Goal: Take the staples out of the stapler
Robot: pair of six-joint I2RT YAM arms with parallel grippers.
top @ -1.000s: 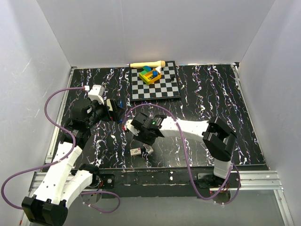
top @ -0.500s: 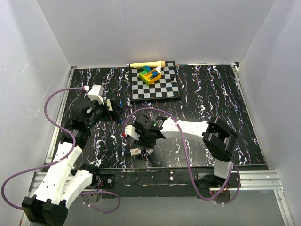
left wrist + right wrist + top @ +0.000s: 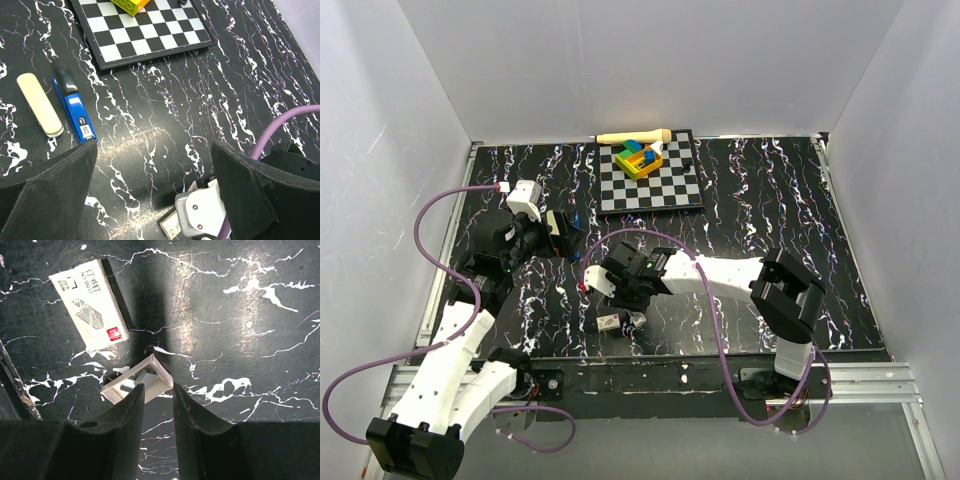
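From above, the black marbled tabletop (image 3: 740, 250) carries a checkerboard (image 3: 650, 190) against the middle of its far edge. On the board sits a cluster of yellow, green and blue blocks (image 3: 640, 158). Just behind it a pale stick (image 3: 632, 136) lies along the far edge. The left gripper (image 3: 563, 232) hangs over the left half of the tabletop, off the board's near left corner. The right gripper (image 3: 620, 298) reaches in toward the near edge, right over a small white box (image 3: 609, 322) and a little tray (image 3: 635, 318) lying side by side.

Over to the left wrist. The jaws are spread wide with nothing between them, just bare tabletop. And there's the stapler (image 3: 73, 105), blue with a black end, lying flat just off the checkerboard's corner. It runs alongside a cream oblong piece (image 3: 40, 104), the two close but apart. The box's corner peeks in at the bottom, beside the other arm's white housing.

Now the right wrist. The fingers (image 3: 122, 425) stand narrowly apart, with tabletop showing in the gap. The tray is open right at their tips, with something grey and metallic inside it. I can't tell whether the tips touch it. The printed white box lies flat just beyond the tray, close but apart, and I can't see into it.
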